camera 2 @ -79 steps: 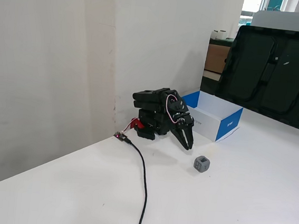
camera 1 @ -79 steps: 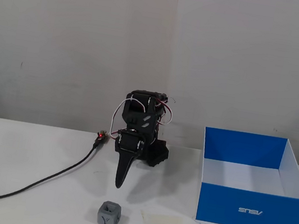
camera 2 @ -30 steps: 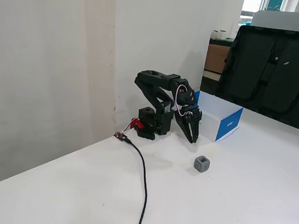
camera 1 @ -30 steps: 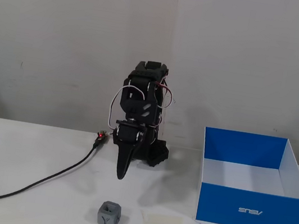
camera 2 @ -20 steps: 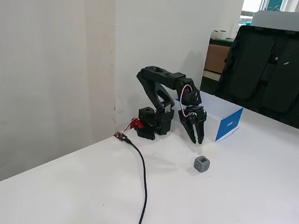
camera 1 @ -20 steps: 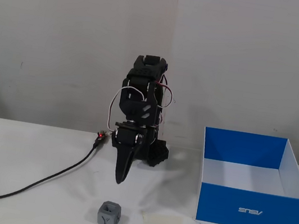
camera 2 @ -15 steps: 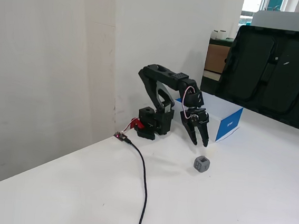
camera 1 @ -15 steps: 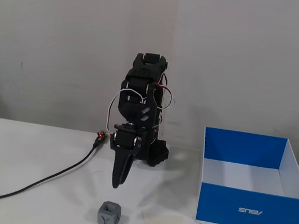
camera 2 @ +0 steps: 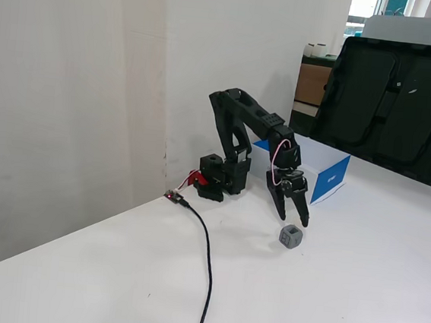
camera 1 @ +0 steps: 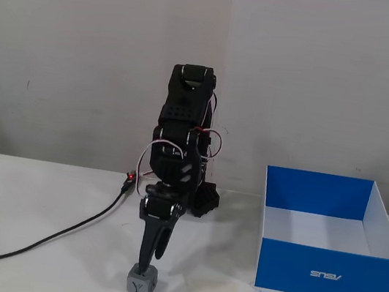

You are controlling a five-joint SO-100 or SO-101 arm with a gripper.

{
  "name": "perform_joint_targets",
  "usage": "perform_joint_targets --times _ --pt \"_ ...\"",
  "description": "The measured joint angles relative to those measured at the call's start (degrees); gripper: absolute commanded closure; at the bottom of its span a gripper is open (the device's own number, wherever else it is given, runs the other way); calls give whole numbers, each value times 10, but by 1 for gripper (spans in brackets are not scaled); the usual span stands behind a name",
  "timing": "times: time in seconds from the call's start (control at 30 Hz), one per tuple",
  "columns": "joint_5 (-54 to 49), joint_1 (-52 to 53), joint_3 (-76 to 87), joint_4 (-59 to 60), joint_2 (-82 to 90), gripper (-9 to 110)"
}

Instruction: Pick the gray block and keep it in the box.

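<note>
On a white counter (camera 1: 16, 199), the blue box (camera 1: 326, 274) stands empty and well apart from the gray block (camera 1: 142, 282), which sits on the counter untouched by any lift, so the grasp, the carry and the drop all seem left to do. The black arm (camera 2: 250, 123) reaches down with its jaws (camera 2: 294, 217) just above the block; they stand part open, as one fixed view shows, though the other sees them nearly edge-on
</note>
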Motion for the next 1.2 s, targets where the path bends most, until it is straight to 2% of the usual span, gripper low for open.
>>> perform_joint_targets --times 0.3,1.0,1.2 --pt "11 1 -15 -33 -62 78" --pt "11 30 -49 -54 -141 77" --pt "11 28 -55 -76 -175 82"
